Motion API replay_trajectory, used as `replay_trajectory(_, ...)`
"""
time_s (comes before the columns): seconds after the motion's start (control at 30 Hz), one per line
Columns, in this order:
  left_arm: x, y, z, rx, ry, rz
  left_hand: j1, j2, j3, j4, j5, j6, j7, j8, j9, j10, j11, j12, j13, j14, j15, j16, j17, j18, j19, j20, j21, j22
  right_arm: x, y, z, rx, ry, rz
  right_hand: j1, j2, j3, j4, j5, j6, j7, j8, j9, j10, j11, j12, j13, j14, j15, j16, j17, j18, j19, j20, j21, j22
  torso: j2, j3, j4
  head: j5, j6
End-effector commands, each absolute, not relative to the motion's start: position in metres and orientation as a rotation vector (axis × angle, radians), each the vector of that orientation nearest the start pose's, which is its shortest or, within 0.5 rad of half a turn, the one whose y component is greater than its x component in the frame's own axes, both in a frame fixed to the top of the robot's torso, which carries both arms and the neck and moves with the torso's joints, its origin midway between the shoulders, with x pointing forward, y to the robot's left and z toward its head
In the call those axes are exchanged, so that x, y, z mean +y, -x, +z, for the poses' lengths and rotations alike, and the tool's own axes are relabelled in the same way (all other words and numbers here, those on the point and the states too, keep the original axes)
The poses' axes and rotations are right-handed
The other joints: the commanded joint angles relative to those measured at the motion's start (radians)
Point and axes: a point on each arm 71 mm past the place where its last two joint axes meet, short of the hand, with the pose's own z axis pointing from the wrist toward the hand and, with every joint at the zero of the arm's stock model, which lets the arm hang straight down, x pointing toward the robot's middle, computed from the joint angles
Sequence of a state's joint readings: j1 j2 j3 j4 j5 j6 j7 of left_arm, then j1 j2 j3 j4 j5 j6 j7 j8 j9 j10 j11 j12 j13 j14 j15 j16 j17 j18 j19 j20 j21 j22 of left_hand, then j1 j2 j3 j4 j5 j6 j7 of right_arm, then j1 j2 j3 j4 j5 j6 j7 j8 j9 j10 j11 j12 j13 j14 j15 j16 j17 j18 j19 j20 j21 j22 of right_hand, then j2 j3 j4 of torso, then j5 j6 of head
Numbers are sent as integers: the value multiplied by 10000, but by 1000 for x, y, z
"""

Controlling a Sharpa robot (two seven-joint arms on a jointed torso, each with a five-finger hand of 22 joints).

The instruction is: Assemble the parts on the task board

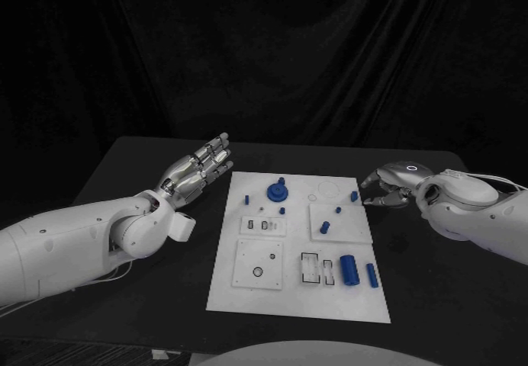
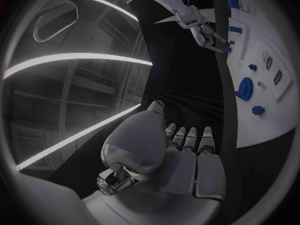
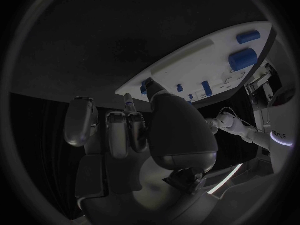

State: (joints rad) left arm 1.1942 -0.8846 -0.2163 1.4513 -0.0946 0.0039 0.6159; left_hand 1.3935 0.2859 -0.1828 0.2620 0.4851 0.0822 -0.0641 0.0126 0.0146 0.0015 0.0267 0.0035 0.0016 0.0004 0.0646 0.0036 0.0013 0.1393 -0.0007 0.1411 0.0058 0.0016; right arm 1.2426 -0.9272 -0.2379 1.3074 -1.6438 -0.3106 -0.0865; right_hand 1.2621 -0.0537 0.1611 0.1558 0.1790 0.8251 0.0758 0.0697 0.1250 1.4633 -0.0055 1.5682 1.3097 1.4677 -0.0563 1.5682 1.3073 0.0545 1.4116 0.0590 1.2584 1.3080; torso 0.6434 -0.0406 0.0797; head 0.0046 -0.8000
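Desk point(image 1: 132, 164): black, carrying the board; both arms come in over it.
Board point(image 1: 259, 293): white plate, the landmark here; it lies flat mid-desk, long axis running from the robot's side to the far side. Shallow square and slotted recesses are cut into it.
Left arm point(image 1: 66, 248): white, beside the board's left edge.
Right arm point(image 1: 484, 217): white, beside the board's right edge, toward its far corner.
Left hand point(image 1: 198, 169): held off the board's far-left corner, over bare desk, palm turned toward the board. Fingers point(image 1: 217, 145) straight, spread and released, pointing away from the robot; they hold nothing. The left wrist view shows the same flat hand point(image 2: 187, 150).
Right hand point(image 1: 387, 185): just off the board's far-right edge. Its fingers point(image 3: 128, 127) curl inward toward the board edge; whether they grasp anything I cannot tell.
Knob point(image 1: 278, 189): the largest blue part, round, standing upright near the board's far end, about midway across.
Cylinder point(image 1: 348, 268): blue, lying flat near the board's near-right corner, long axis along the board's length.
Bar point(image 1: 372, 274): thinner blue piece just right of the cylinder, parallel to it.
Peg point(image 1: 326, 226): small blue part right of the board's centre, lying slightly slanted.
Far peg point(image 1: 354, 195): small blue part by the board's far-right edge, nearest the right hand's fingertips.
Small pegs point(image 1: 246, 200): tiny blue parts near the knob; orientation unclear.
Writing: a word on the robot's body in the right wrist view, too small to read surely.
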Motion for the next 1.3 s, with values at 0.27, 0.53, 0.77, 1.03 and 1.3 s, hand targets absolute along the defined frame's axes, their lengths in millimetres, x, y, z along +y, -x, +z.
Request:
replay_trajectory(0.27, 236, -464, -230, 15250, 9083, -17772, 123, -5, 51, -25, 73, 16, 69, 43, 14, -15, 87, -35, -16, -4, 86, -36, -13, 61, 7, 63, -58, -16, -314, -494, -242, 17630, 3255, 2360, 200, 75, 29, -102, 744, 138, 4, 50, 33, 1075, -17, 26, 2611, 1031, -50, 26, 2635, 131, 26, -68, -69, 1735, -7, -11, 5, 5, 44)
replay_trajectory(0.53, 235, -464, -231, 15275, 9080, -17810, 136, -3, 75, -48, 79, 13, 66, 41, 13, -15, 92, -35, -16, -4, 120, -36, -13, 48, 7, 79, -58, -16, -309, -495, -242, 17616, 3335, 2471, 144, 70, -1, -61, 638, 179, 26, 58, 46, 1075, -3, 26, 2611, 1031, -43, 26, 2635, 128, 33, -64, -63, 1738, -8, -7, 15, -27, 21)
replay_trajectory(0.77, 235, -464, -231, 15286, 9089, -17802, 139, -2, 82, -54, 82, 14, 66, 41, 13, -15, 94, -35, -16, -4, 125, -36, -13, 45, 7, 83, -58, -16, -305, -496, -243, 17616, 3390, 2538, 90, 68, -53, -15, 291, 240, 41, 66, 70, 1075, 12, 26, 2611, 1031, -28, 26, 2635, 126, 41, -53, -64, 1741, -9, -3, 12, -65, 56)
replay_trajectory(1.03, 235, -464, -231, 15321, 9098, -17817, 139, -2, 82, -54, 82, 14, 66, 41, 13, -15, 94, -35, -16, -4, 125, -36, -13, 45, 7, 83, -58, -16, -301, -498, -245, 17722, 3438, 2522, 53, 67, -118, 20, -63, 278, 68, 64, 94, 1075, 34, 26, 2611, 1031, -7, 26, 2635, 128, 39, -38, -84, 1738, -8, -7, 9, -68, 10)
replay_trajectory(1.3, 235, -464, -232, 15363, 9107, -17837, 147, 0, 100, -70, 88, 12, 68, 41, 13, -15, 99, -35, -16, -4, 142, -36, -13, 37, 7, 92, -58, -16, -299, -499, -251, 17876, 3455, 2457, 37, 61, -148, 33, -183, 289, 83, 62, 103, 1075, 45, 26, 2611, 1031, 2, 26, 2635, 132, 29, -29, -109, 1732, -4, 0, 9, -62, -12)
